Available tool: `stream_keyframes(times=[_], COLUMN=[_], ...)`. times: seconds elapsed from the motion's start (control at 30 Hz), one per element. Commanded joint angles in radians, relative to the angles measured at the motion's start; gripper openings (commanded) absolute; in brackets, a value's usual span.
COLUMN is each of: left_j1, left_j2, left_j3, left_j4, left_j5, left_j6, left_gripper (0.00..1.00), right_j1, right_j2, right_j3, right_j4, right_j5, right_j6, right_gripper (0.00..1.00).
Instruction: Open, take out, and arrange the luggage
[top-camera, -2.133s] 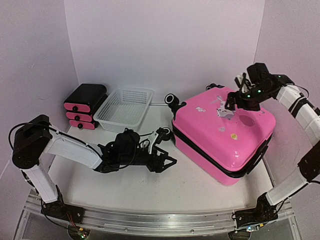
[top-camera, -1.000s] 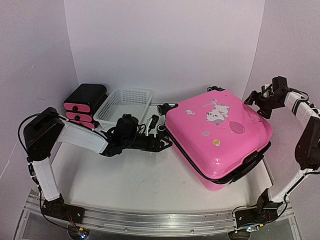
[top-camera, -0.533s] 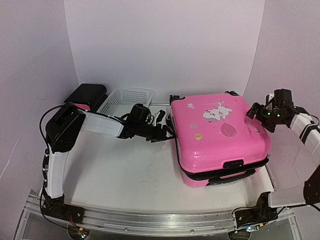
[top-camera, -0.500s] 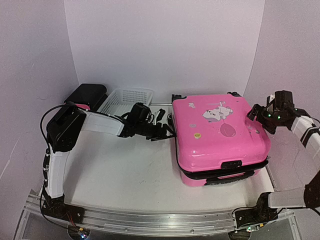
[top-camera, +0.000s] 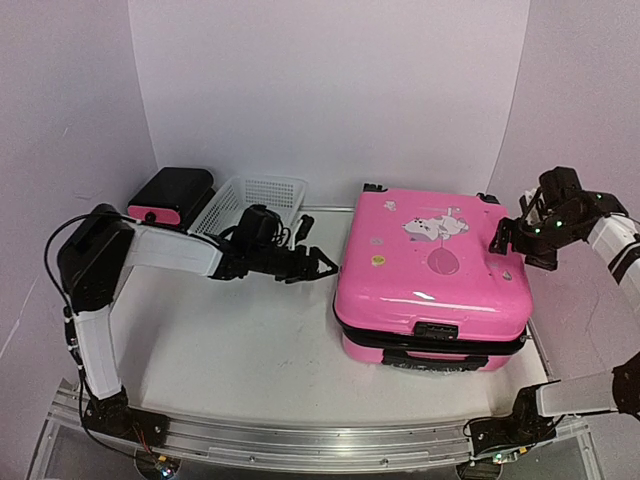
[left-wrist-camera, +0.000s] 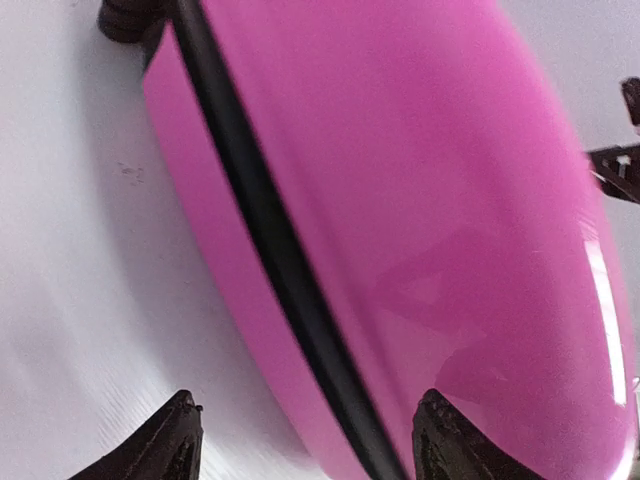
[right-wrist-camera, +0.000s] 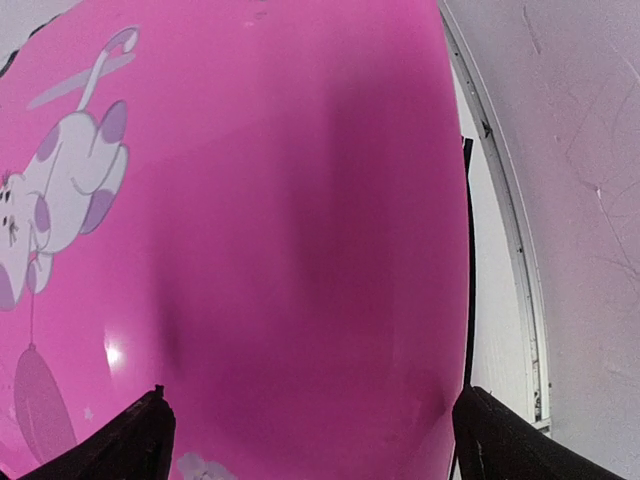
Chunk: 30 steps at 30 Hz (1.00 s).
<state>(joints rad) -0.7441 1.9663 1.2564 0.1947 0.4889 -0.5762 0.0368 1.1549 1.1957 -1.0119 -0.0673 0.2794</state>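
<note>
The luggage (top-camera: 430, 265) is a glossy pink hard-shell suitcase lying flat and closed on the right half of the table, with its black handle side toward the near edge. Its black zipper band (left-wrist-camera: 270, 250) runs diagonally through the left wrist view. A cartoon sticker (right-wrist-camera: 65, 200) shows on the lid. My left gripper (top-camera: 318, 265) is open and points at the suitcase's left side, close to it, with nothing between the fingers (left-wrist-camera: 310, 445). My right gripper (top-camera: 505, 240) hovers open over the lid's right edge, empty (right-wrist-camera: 320, 440).
A small black drawer unit with pink fronts (top-camera: 168, 195) and a white mesh basket (top-camera: 250, 205) stand at the back left. White walls close in the back and both sides. A metal rail (top-camera: 300, 445) runs along the near edge.
The luggage has turned and settled flat, with its handle now facing the near edge. My left gripper has drawn back slightly to the left. My right gripper has moved over the lid's right edge.
</note>
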Motion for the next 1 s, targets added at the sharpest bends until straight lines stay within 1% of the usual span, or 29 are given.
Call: stream_keyframes(times=[0.0,0.07,0.1,0.13,0.2,0.27,0.33,0.43,0.5,0.57,0.63,0.73,0.87,0.97], left_j1=[0.017,0.028,0.029,0.029,0.029,0.027,0.018,0.011,0.010,-0.001,-0.022,-0.041,-0.071,-0.080], left_j2=[-0.275,-0.311,-0.308,-0.302,-0.282,-0.245,-0.191,-0.099,-0.021,0.079,0.134,0.174,0.181,0.143], left_j3=[-0.156,-0.185,-0.191,-0.209,-0.263,-0.300,-0.315,-0.358,-0.382,-0.388,-0.364,-0.349,-0.307,-0.313], left_j4=[0.096,0.111,0.154,0.227,0.450,0.611,0.717,0.935,1.091,1.223,1.251,1.251,1.250,1.251], left_j5=[0.093,0.182,0.247,0.326,0.376,0.380,0.376,0.326,0.284,0.253,0.255,0.239,0.251,0.251], left_j6=[-0.030,-0.063,-0.105,-0.170,-0.329,-0.451,-0.539,-0.687,-0.813,-0.891,-0.909,-0.907,-0.918,-0.902], left_gripper=[0.77,0.81,0.82,0.83,0.85,0.85,0.86,0.86,0.84,0.82,0.80,0.79,0.80,0.78], right_j1=[0.017,0.017,0.018,0.019,0.028,0.048,0.065,0.086,0.098,0.110,0.118,0.121,0.124,0.124], right_j2=[0.011,0.026,0.031,0.034,0.027,0.009,-0.008,-0.027,-0.033,-0.038,-0.044,-0.047,-0.051,-0.054], right_j3=[0.136,0.171,0.184,0.196,0.210,0.215,0.218,0.224,0.232,0.237,0.237,0.240,0.238,0.230], right_j4=[-0.102,-0.129,-0.140,-0.147,-0.151,-0.148,-0.141,-0.126,-0.121,-0.116,-0.108,-0.108,-0.109,-0.108], right_j5=[0.001,-0.013,-0.037,-0.063,-0.110,-0.140,-0.164,-0.198,-0.210,-0.220,-0.222,-0.217,-0.225,-0.231], right_j6=[-0.105,-0.107,-0.106,-0.104,-0.088,-0.066,-0.043,-0.012,0.005,0.017,0.020,0.018,0.020,0.021], right_gripper=[0.98,0.98,0.98,0.98,0.98,0.98,0.98,0.98,0.98,0.98,0.98,0.98,0.98,0.98])
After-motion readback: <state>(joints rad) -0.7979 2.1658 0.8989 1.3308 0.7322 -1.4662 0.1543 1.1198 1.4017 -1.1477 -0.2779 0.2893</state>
